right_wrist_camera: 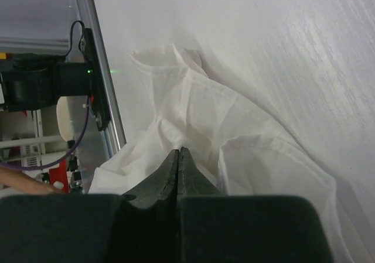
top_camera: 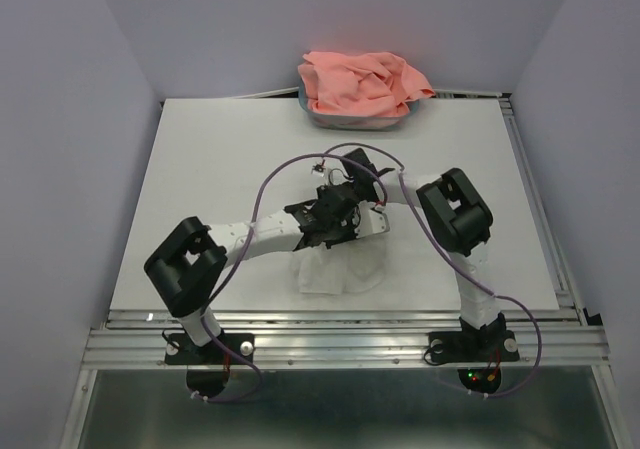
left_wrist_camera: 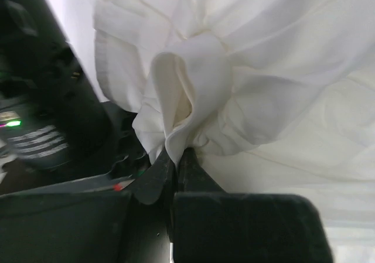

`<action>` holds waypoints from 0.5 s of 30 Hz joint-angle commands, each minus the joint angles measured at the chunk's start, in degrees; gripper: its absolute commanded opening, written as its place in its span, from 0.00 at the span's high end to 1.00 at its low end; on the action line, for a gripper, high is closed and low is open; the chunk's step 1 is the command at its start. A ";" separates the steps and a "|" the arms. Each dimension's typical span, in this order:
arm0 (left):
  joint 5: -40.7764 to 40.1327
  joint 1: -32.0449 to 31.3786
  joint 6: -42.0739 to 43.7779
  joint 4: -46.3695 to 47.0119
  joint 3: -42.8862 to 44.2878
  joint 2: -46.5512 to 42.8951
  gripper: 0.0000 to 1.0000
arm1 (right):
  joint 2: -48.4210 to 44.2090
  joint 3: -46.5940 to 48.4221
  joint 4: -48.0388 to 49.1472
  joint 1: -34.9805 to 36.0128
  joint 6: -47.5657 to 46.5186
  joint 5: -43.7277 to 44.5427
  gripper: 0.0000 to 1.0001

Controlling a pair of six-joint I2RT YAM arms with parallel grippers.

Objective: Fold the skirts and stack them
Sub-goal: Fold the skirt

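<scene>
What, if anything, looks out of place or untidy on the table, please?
The pink skirt is heaped, unfolded, over the tub at the far edge, and the white skirt is bunched rather than flat, pinched by the left end effector.

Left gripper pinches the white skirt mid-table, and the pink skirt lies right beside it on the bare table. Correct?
Not quite. The left gripper does pinch the white skirt, but the pink skirt is heaped on the tub at the far edge, as the top view shows.
</scene>
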 commanded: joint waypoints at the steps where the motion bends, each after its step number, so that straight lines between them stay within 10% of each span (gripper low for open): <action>1: -2.12 0.30 2.46 9.51 -4.01 2.98 1.00 | -0.62 0.48 1.46 0.23 0.70 -2.18 0.96; 6: 3.86 0.30 1.76 6.54 -5.06 4.48 1.00 | -1.06 4.78 1.11 -2.93 1.05 3.10 0.76; 15: 6.15 0.30 -0.78 0.21 -5.16 0.10 1.00 | 0.43 19.19 -11.36 -11.02 -7.89 12.59 0.78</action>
